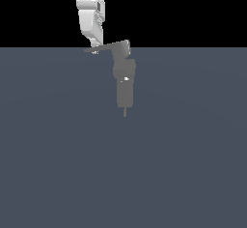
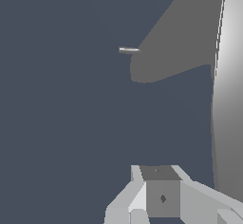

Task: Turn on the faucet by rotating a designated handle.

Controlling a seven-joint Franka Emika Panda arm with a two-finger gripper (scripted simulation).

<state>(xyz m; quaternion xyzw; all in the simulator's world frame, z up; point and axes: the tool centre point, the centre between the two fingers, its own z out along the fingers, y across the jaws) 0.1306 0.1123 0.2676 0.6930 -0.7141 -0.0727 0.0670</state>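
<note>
the claw [image 1: 95, 48], its opening impossible to tell, sits at the handle [image 1: 108, 47] tip left of the faucet [image 1: 125, 77], seemingly placed for leverage to push it round.

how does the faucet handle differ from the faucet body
The handle is a thin, flat, tapering lever; the body is a thick block. The handle sticks out sideways from the top; the body stands upright. The body carries a bright white spot; the handle is plain. Both are matte grey.
</note>
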